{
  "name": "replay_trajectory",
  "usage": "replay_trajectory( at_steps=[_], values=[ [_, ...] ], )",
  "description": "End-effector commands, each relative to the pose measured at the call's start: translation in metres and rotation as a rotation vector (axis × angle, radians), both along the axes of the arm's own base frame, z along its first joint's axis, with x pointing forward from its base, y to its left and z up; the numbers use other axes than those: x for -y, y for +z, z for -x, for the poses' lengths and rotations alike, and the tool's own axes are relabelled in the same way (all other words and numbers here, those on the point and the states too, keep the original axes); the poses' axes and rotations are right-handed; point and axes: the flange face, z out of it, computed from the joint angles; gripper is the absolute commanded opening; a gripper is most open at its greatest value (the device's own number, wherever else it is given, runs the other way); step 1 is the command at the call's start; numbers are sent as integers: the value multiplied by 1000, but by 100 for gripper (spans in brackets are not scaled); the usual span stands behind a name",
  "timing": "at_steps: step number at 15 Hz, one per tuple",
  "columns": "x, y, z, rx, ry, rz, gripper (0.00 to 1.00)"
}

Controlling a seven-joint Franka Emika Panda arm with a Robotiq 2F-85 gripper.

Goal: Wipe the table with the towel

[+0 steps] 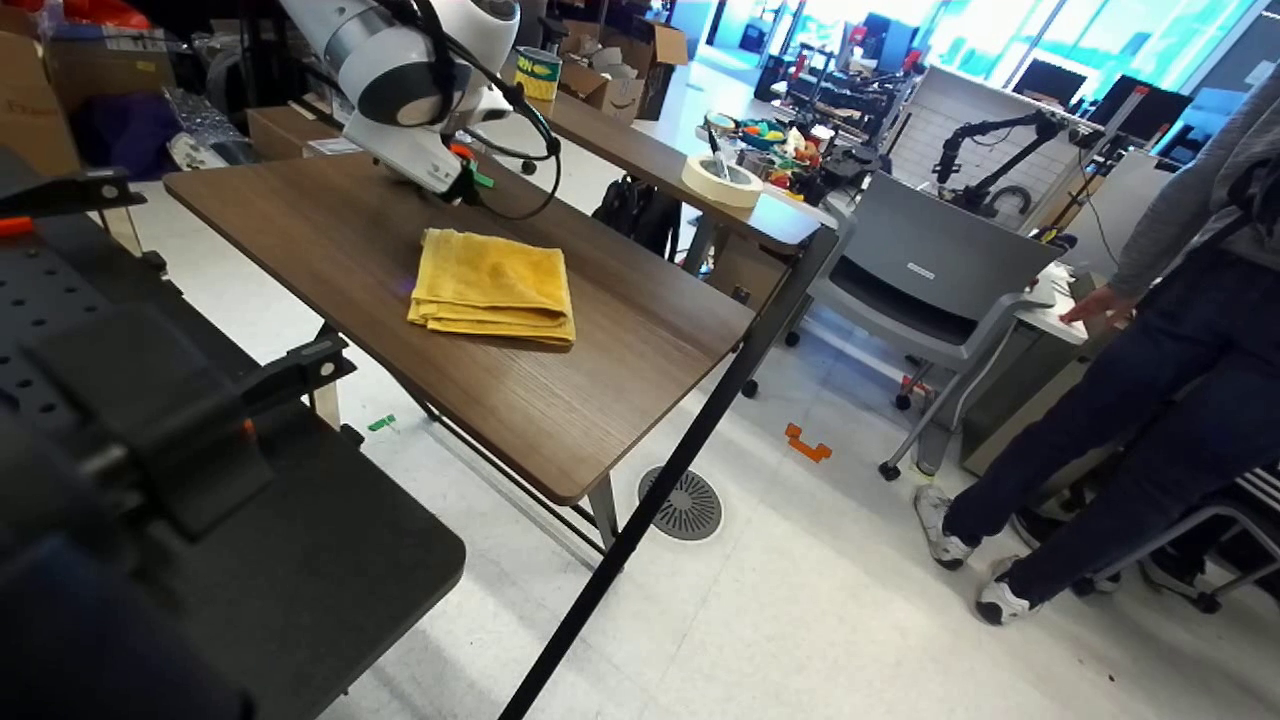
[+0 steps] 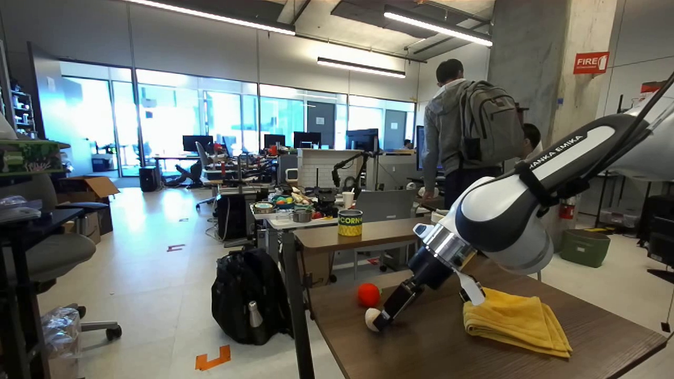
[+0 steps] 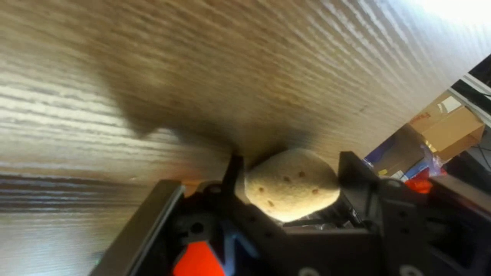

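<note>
The yellow towel (image 1: 495, 285) lies folded on the brown wood-grain table (image 1: 620, 400); in both exterior views nothing touches it, and the wrist view does not show it. My gripper (image 3: 290, 165) is low over the tabletop, apart from the towel (image 2: 513, 318). Between its fingers sits a small beige, potato-like lump (image 3: 291, 188) with brown spots. The fingers flank the lump closely on both sides; whether they press on it I cannot tell. In an exterior view the lump (image 2: 372, 318) is at the fingertips, close to the table surface.
A red ball (image 2: 368, 295) lies on the table near the gripper. Alongside stands a narrow wooden table (image 2: 321, 239) with a corn can (image 2: 350, 223) and a tape roll (image 1: 735, 190). A black pole (image 1: 680, 460) rises at a table end. A person (image 1: 1120, 400) stands farther off.
</note>
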Motion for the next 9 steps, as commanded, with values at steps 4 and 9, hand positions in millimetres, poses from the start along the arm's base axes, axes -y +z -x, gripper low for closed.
replay_trajectory(
  at_steps=[4,9],
  values=[
    [29,62,26,-35,40,171,100],
    [90,116,17,-22,-156,328,100]
  ],
)
